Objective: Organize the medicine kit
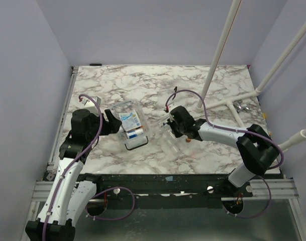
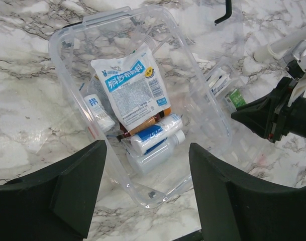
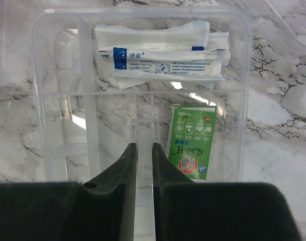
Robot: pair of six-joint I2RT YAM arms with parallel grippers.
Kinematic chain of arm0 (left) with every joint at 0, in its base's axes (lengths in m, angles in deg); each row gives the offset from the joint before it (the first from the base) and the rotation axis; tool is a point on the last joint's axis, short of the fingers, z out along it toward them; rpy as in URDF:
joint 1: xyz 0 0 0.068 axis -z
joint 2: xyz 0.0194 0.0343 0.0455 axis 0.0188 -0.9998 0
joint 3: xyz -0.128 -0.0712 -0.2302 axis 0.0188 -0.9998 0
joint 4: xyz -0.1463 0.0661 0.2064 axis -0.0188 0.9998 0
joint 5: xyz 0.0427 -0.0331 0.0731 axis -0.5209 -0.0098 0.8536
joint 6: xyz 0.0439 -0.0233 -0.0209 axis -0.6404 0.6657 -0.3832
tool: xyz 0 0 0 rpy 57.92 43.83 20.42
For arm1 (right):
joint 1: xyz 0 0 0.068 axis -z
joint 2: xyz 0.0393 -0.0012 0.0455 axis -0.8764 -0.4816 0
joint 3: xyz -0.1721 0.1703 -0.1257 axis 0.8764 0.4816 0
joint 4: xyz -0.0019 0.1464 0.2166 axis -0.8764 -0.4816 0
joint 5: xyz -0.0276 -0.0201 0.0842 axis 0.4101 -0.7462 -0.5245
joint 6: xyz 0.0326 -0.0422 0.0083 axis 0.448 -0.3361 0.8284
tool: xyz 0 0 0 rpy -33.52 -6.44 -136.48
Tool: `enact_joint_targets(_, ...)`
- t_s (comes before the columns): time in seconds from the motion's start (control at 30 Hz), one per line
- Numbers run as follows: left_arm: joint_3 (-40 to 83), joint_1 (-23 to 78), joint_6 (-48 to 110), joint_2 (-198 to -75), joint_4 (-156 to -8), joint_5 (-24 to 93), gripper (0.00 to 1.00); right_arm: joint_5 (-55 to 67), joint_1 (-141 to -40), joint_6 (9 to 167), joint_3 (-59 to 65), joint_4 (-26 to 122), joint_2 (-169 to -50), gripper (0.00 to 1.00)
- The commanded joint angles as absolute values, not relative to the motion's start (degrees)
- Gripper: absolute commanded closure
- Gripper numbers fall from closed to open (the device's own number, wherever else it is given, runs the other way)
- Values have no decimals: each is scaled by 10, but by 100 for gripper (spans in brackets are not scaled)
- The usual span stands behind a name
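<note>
The medicine kit (image 1: 126,108) is a clear box lying open on the marble table. It holds a blue-and-white packet (image 2: 132,88), a blue-labelled bottle (image 2: 155,134) and a white bottle (image 2: 153,155). My left gripper (image 2: 147,201) is open, and it is held above and to the left of the box without touching it. Just right of the box sits a clear divided tray (image 3: 39,90) with white packets (image 3: 163,55) and a green packet (image 3: 193,145). My right gripper (image 3: 144,150) is shut on the tray's clear middle divider (image 3: 144,118).
White pipes (image 1: 220,50) slant up over the table's far right, with a small metal fitting (image 1: 240,106) near their base. Purple walls enclose the table on three sides. Marble surface (image 1: 158,83) stretches beyond the box.
</note>
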State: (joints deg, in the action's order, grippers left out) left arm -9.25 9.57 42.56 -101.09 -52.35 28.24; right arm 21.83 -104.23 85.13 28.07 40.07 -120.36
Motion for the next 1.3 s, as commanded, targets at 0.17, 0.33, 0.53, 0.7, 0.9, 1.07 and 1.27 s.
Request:
enact_joint_targets(0.17, -100, 98, 417, -1003, -517, 278, 31, 234, -1039, 858, 272, 400, -1217, 99)
enact_joint_targets(0.33, -100, 98, 416, -1000, -515, 281, 31, 243, -1040, 867, 263, 393, -1199, 99)
enact_joint_targets(0.53, -100, 98, 416, -996, -514, 284, 31, 253, -1040, 878, 245, 366, -1168, 99)
enact_joint_targets(0.7, -98, 98, 416, -989, -512, 294, 31, 263, -1040, 890, 236, 351, -1139, 99)
enact_joint_targets(0.9, -91, 98, 424, -977, -502, 345, 30, 270, -1039, 893, 209, 334, -1117, 99)
enact_joint_targets(1.07, -86, 98, 426, -966, -493, 375, 1, 286, -1040, 896, 168, 307, -1121, 99)
enact_joint_targets(1.27, -84, 98, 431, -960, -487, 397, 1, 270, -1041, 909, 106, 283, -1129, 99)
